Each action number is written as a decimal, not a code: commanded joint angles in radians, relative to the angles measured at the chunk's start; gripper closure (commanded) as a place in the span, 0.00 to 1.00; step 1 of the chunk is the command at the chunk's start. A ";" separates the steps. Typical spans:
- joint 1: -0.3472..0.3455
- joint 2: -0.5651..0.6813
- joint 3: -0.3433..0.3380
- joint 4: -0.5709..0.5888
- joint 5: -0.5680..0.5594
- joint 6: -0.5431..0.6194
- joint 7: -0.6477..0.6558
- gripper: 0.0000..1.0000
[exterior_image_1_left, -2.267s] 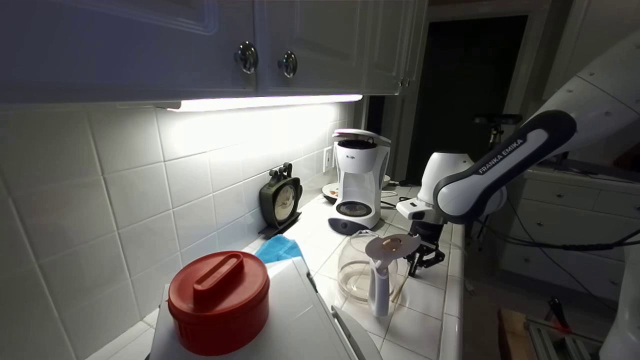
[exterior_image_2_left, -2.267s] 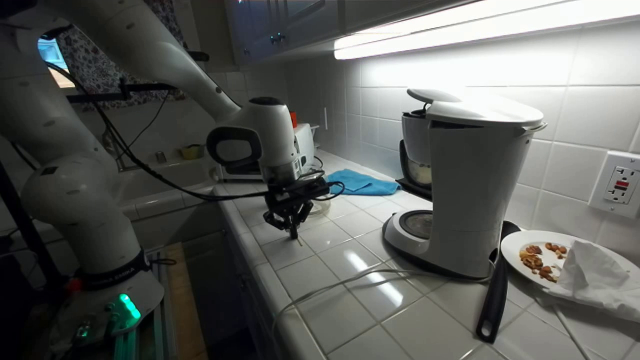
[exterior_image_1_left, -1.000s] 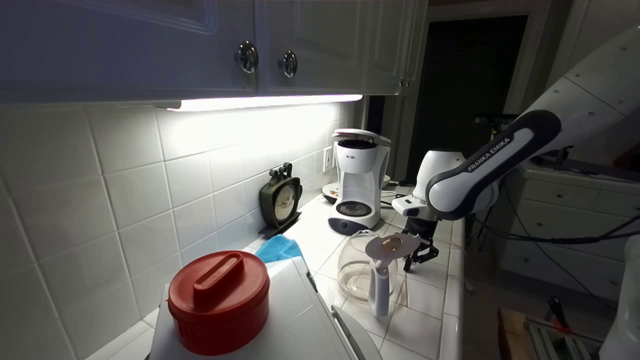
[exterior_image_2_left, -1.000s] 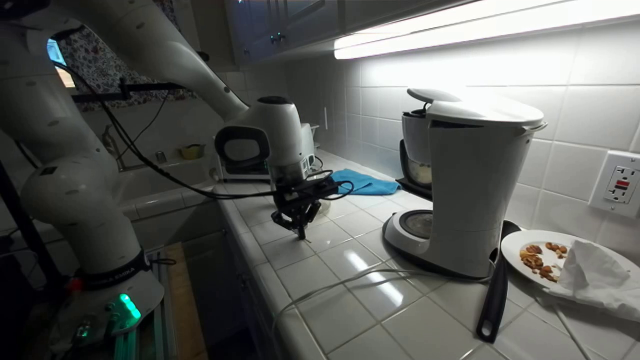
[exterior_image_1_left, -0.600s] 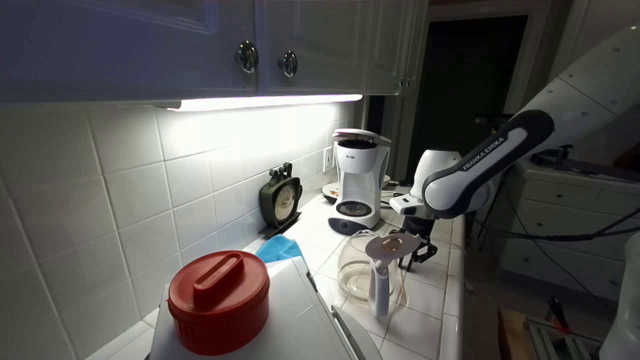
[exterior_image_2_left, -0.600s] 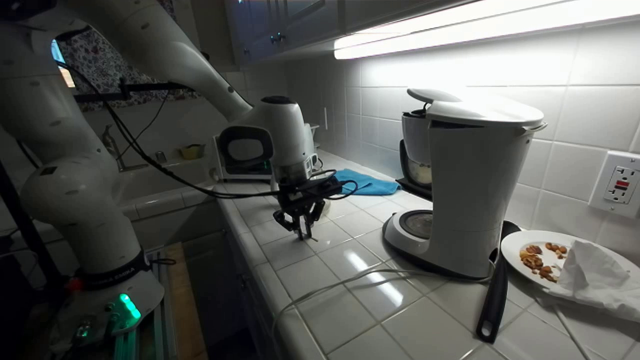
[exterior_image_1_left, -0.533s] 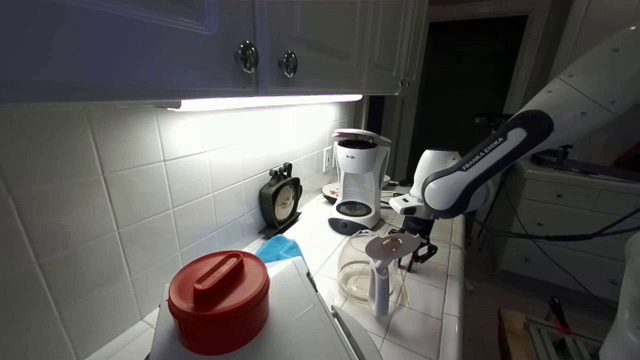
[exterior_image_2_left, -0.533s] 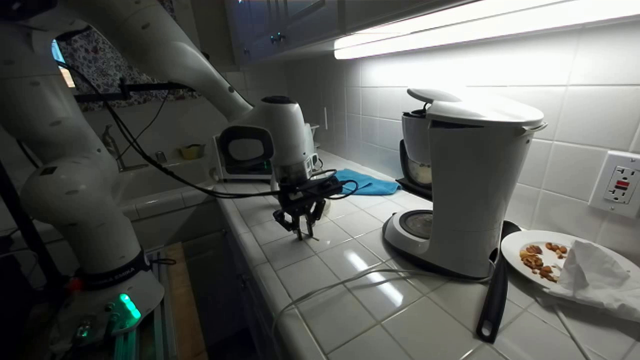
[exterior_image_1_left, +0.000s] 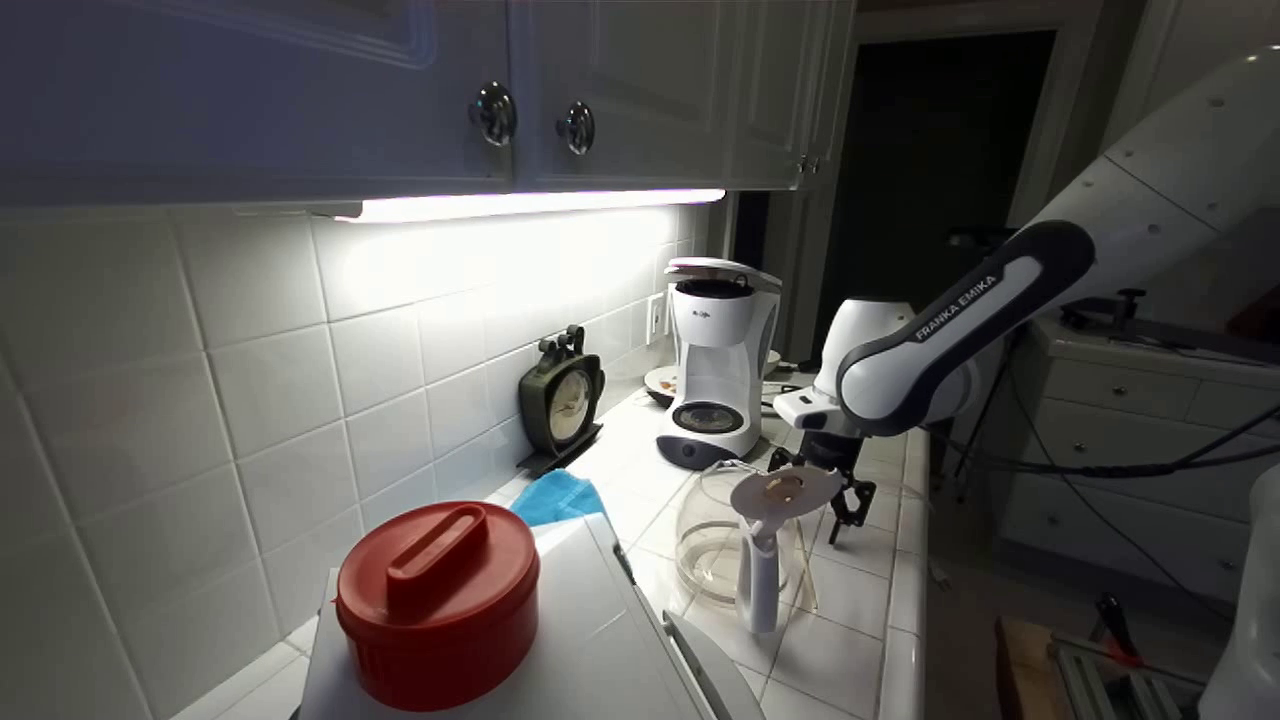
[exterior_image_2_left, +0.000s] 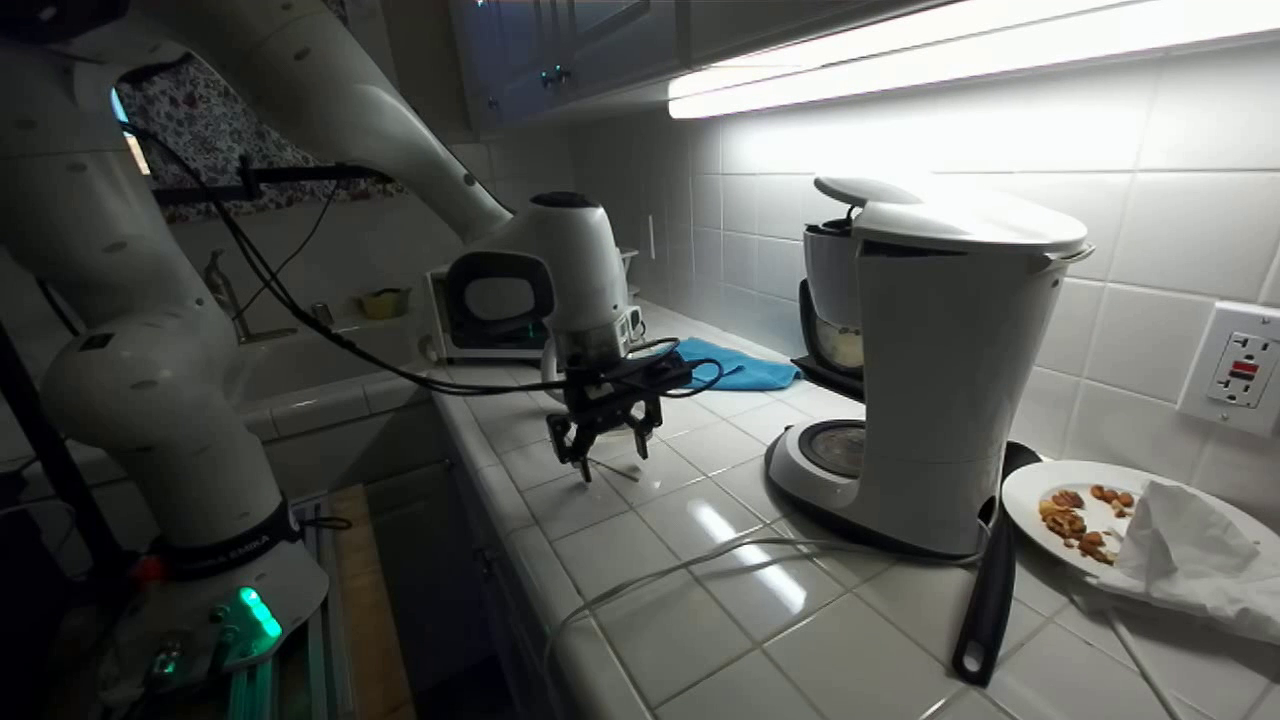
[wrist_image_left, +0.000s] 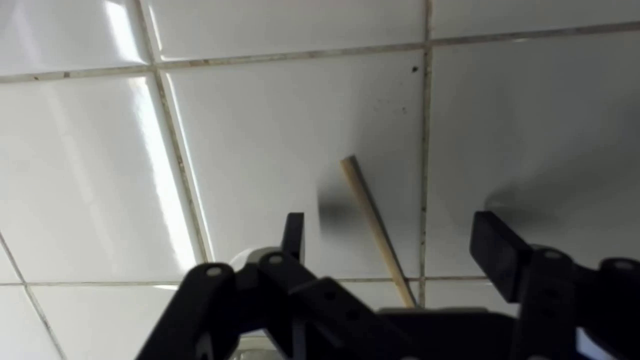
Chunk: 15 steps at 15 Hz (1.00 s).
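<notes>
- With my jaws spread astride the tan stick (wrist_image_left: 376, 225), nothing pinches it.
- So the table (wrist_image_left: 250, 150) alone supports it, tip toward eleven o'clock in wrist view.

in both exterior views a white under-cabinet light (exterior_image_1_left: 540, 206) is the main source, washing out the tiled wall (exterior_image_1_left: 470, 275) near it and leaving the rest dim, the doorway (exterior_image_1_left: 940, 180) almost black. hard glare streaks the glossy desk (exterior_image_2_left: 840, 650), and again in the wrist view, where the tool (wrist_image_left: 393, 240) is a dark, slightly blurred outline with smudged shadows around it.
</notes>
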 joint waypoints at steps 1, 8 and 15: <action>-0.019 0.032 0.018 0.037 0.042 0.002 -0.065 0.20; -0.032 0.070 0.034 0.068 0.052 0.001 -0.108 0.80; -0.045 0.075 0.039 0.078 0.046 -0.029 -0.128 0.95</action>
